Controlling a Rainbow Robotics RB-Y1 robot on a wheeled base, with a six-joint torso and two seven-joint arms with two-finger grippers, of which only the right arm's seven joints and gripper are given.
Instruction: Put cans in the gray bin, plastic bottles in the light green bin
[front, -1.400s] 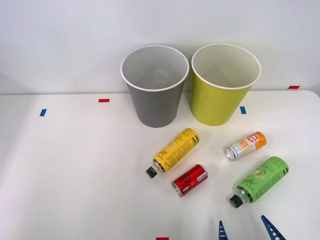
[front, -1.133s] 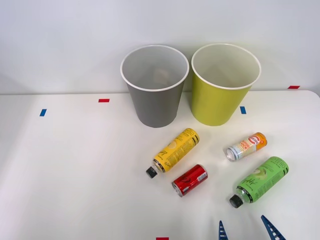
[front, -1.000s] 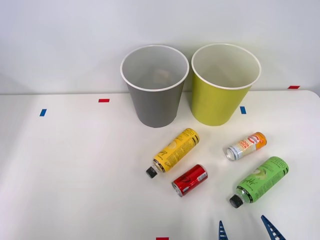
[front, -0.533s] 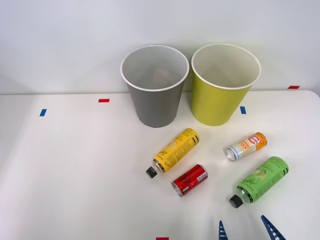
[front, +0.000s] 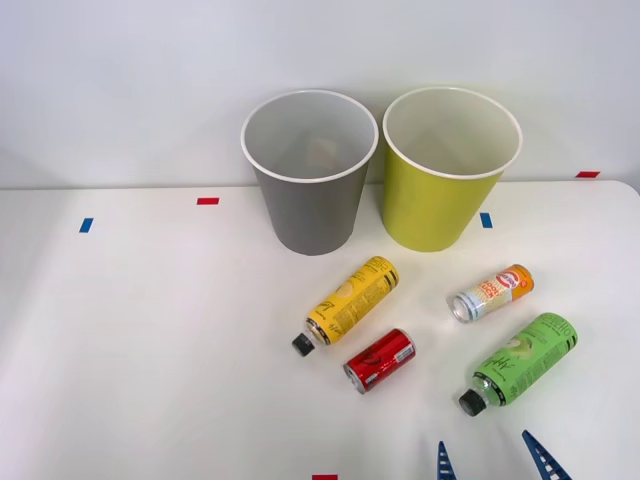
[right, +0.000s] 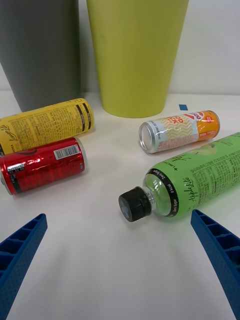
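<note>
The gray bin (front: 310, 190) and the light green bin (front: 448, 180) stand side by side at the back of the white table. In front of them lie the yellow-label bottle (front: 350, 303), the red can (front: 381, 360), the orange-and-white can (front: 491, 292) and the green-label bottle (front: 520, 363). My right gripper (front: 492, 462) is open at the table's front edge, just short of the green bottle's black cap (right: 134, 204). In the wrist view my gripper (right: 120, 270) has its blue fingers (right: 22, 250) spread wide, nothing between them; the green bottle (right: 200, 180), red can (right: 42, 165), yellow bottle (right: 47, 125) and orange can (right: 180, 131) lie ahead.
Small red and blue tape marks (front: 207, 201) dot the table (front: 150, 330). The left half of the table is bare. A white wall rises behind the bins.
</note>
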